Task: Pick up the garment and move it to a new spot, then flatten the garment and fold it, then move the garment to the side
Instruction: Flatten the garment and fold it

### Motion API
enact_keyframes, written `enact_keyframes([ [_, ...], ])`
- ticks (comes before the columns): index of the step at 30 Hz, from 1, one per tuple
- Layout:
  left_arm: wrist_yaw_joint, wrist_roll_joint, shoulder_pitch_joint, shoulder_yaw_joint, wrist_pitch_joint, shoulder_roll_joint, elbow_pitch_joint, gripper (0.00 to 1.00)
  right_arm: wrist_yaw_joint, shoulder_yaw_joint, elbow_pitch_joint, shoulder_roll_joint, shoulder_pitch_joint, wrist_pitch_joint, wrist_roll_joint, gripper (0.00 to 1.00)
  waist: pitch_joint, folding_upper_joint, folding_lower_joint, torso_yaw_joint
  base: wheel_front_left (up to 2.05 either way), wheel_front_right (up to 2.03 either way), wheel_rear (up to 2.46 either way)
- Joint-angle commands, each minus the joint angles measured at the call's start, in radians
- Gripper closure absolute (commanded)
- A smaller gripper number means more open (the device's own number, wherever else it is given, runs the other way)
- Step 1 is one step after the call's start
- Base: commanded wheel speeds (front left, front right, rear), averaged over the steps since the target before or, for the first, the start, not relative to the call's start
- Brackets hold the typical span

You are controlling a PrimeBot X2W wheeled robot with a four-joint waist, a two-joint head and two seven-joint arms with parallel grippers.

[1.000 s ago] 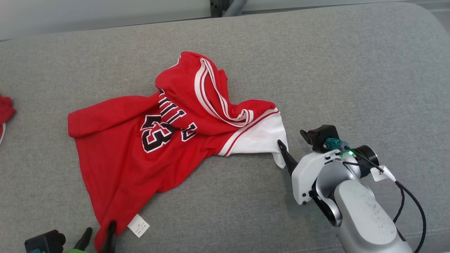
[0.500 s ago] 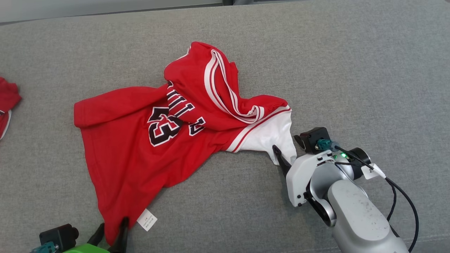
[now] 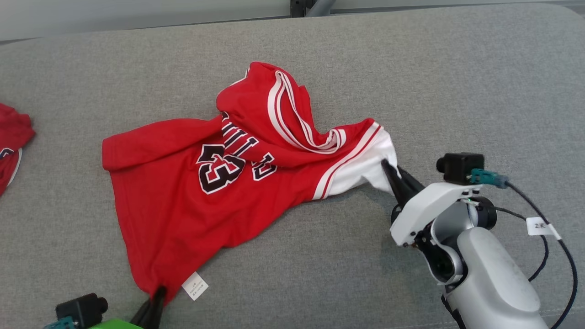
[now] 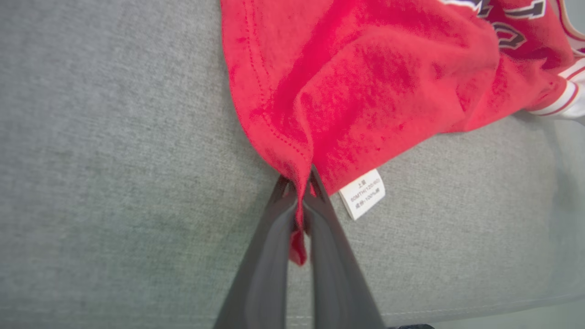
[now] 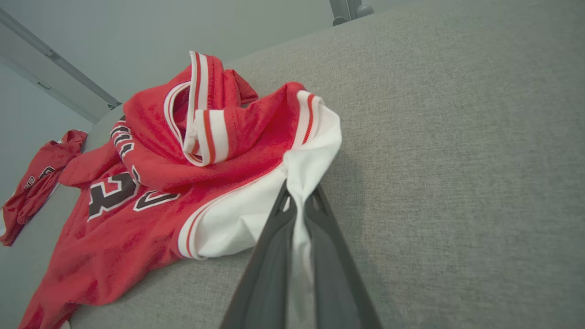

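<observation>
The garment (image 3: 183, 201) is a red jersey with a dark number, white-striped trim and a white sleeve, lying crumpled on the grey cushion (image 3: 457, 82). My left gripper (image 3: 155, 294) at the bottom left is shut on the red hem corner (image 4: 299, 183), beside a white care label (image 4: 363, 194). My right gripper (image 3: 394, 172) is shut on the tip of the white sleeve (image 5: 299, 183), and the cloth (image 5: 256, 137) rises slightly toward the pinch. The white fabric runs down between the right fingers (image 5: 269, 256).
Another red garment (image 3: 11, 146) lies at the cushion's left edge, seen too in the right wrist view (image 5: 36, 183). A pale wall and a metal post (image 3: 315, 7) stand behind the cushion. Bare grey fabric stretches to the right of the jersey.
Both grippers have gone from open to shut on the jersey. The right gripper has moved slightly up and right, pinching the white sleeve tip. The head camera has shifted slightly.
</observation>
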Motion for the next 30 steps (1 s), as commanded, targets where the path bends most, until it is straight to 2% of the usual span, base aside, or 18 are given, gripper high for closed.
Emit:
enact_keyframes([
  [1, -0.003, -0.026, 0.005, 0.011, -0.001, 0.01, -0.038, 1.0, -0.001, -0.023, -0.053, -0.002, 0.016, -0.003, 0.067, 1.0, -0.01, -0.0001, 0.0, -0.005, 0.0, 0.0, 0.0],
  [6, -0.007, -0.112, 0.0, 0.067, 0.043, 0.073, -0.292, 1.0, 0.0, -0.129, -0.3, -0.002, 0.003, 0.059, 0.259, 1.0, 0.0, -0.0001, 0.0, -0.02, 0.0, 0.0, 0.0],
  [9, -0.009, -0.214, -0.07, 0.105, 0.132, 0.163, -0.53, 1.0, 0.0, -0.213, -0.479, -0.003, -0.061, 0.135, 0.375, 1.0, 0.048, -0.0001, 0.0, -0.032, 0.0, 0.0, 0.0],
  [10, -0.009, -0.214, -0.07, 0.105, 0.132, 0.163, -0.53, 1.0, 0.0, -0.213, -0.479, -0.003, -0.061, 0.135, 0.375, 1.0, 0.048, -0.0001, 0.0, -0.032, 0.0, 0.0, 0.0],
  [13, -0.004, -0.298, -0.189, 0.14, 0.209, 0.231, -0.645, 1.0, 0.0, -0.28, -0.55, -0.002, -0.156, 0.174, 0.422, 1.0, 0.101, -0.0001, 0.0, -0.036, 0.0, 0.0, 0.0],
  [16, 0.031, -0.366, -0.374, 0.175, 0.277, 0.293, -0.681, 1.0, 0.0, -0.326, -0.56, -0.002, -0.297, 0.197, 0.424, 1.0, 0.171, -0.0001, 0.0, -0.045, 0.0, 0.0, 0.0],
  [20, 0.08, -0.418, -0.689, 0.141, 0.367, 0.361, -0.594, 1.0, 0.0, -0.349, -0.468, -0.002, -0.538, 0.203, 0.398, 1.0, 0.278, -0.0001, 0.0, -0.049, 0.0, 0.0, 0.0],
  [23, 0.101, -0.415, -0.952, 0.074, 0.41, 0.371, -0.458, 1.0, 0.0, -0.373, -0.325, -0.002, -0.754, 0.156, 0.342, 1.0, 0.357, -0.0001, 0.0, -0.046, 0.0, 0.0, 0.0],
  [26, 0.099, -0.352, -1.194, -0.004, 0.389, 0.335, -0.288, 1.0, 0.0, -0.374, -0.157, 0.0, -0.958, 0.094, 0.26, 1.0, 0.425, -0.0001, 0.0, -0.033, 0.0, 0.0, 0.0],
  [30, 0.064, -0.234, -1.448, -0.073, 0.263, 0.278, -0.049, 1.0, 0.0, -0.338, 0.052, -0.002, -1.188, -0.031, 0.16, 1.0, 0.481, -0.0001, 0.0, -0.026, 0.0, 0.0, 0.0],
])
